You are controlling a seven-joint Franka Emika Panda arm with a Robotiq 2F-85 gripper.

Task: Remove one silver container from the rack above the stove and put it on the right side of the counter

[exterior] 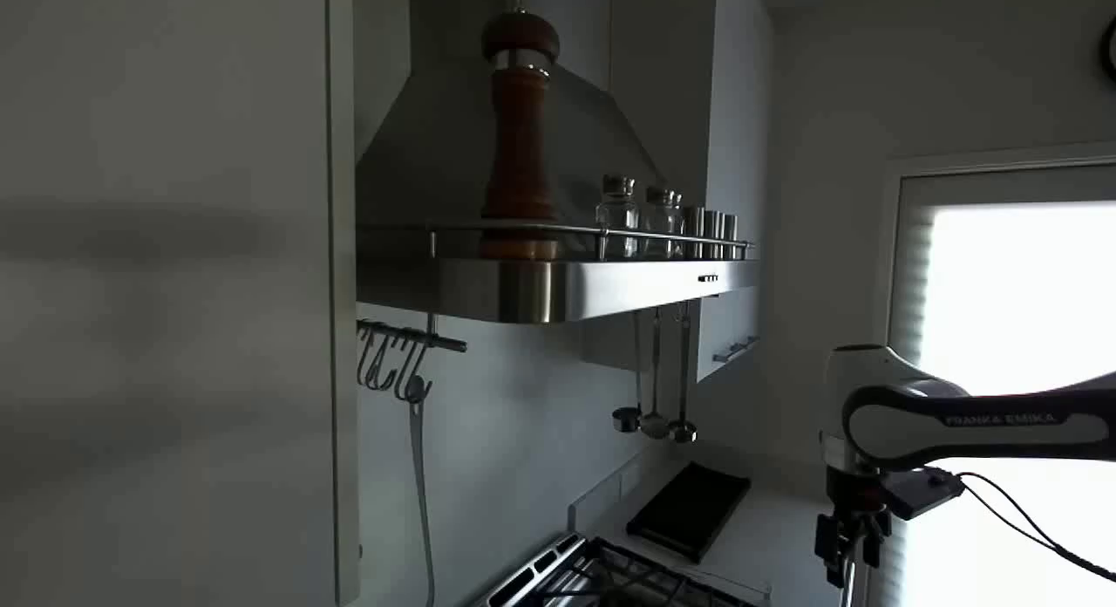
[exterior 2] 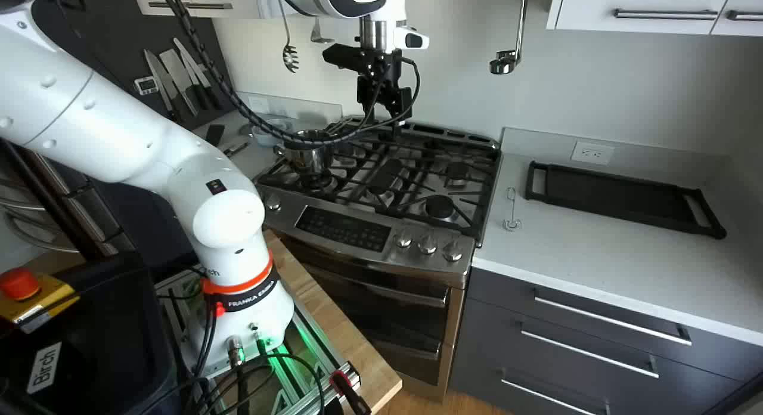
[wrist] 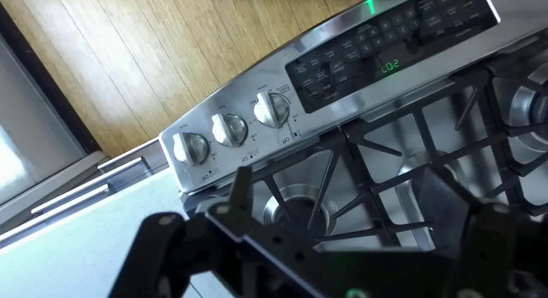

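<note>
Three silver containers stand upright in a row at the far end of the rack, the railed top edge of the range hood. They are out of view elsewhere. My gripper hangs pointing down, lower than the rack and apart from it. It also shows above the stove in an exterior view. In the wrist view the two black fingers stand wide apart, with only the stove's grates and burners seen between them. The counter to the right of the stove also shows in the wrist view.
A wooden pepper mill and glass jars share the rack. Ladles hang below the hood. A steel pot stands on the stove. A black tray and a small wire tool lie on the right counter.
</note>
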